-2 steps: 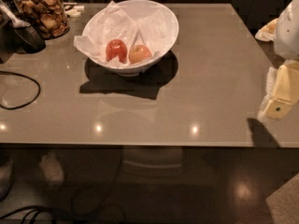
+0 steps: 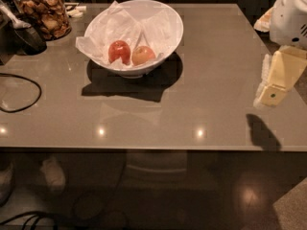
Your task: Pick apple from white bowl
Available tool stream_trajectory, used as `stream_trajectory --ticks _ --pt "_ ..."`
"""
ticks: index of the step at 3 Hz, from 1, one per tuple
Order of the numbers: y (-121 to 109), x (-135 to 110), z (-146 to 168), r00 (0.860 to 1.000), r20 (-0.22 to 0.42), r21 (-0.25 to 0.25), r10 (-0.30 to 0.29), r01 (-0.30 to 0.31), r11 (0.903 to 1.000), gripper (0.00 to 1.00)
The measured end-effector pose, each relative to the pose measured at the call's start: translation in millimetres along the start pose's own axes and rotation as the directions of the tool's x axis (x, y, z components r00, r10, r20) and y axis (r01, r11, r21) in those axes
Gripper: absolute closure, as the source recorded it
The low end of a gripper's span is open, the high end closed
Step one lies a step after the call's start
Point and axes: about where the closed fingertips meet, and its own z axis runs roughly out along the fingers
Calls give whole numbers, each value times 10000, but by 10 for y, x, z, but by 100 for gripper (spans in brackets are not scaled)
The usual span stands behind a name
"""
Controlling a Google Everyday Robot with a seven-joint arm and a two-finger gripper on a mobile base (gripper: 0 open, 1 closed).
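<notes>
You are looking at one counter (image 2: 201, 95) carrying one white bowl (image 2: 175, 23), which is holding two apples: one pale apple (image 2: 143, 55) and one red apple (image 2: 119, 51). One jar (image 2: 43, 11) and one black cable (image 2: 29, 83) are sitting at the left; one claw (image 2: 271, 95) is hovering at the right edge.

The apple (image 2: 143, 55), pale yellow-orange with a reddish blush, sits low in the glossy white bowl (image 2: 169, 19), just beside a red apple (image 2: 119, 51). The gripper (image 2: 271, 94) hangs well apart, to the right.
</notes>
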Motion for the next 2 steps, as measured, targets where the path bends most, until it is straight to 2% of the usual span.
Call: stream_trajectory --ticks 1,2 --pt "-145 -165 177 9989 361 -303 314 -303 9991 0" --pt "-151 -172 186 9988 369 -309 313 -302 9991 0"
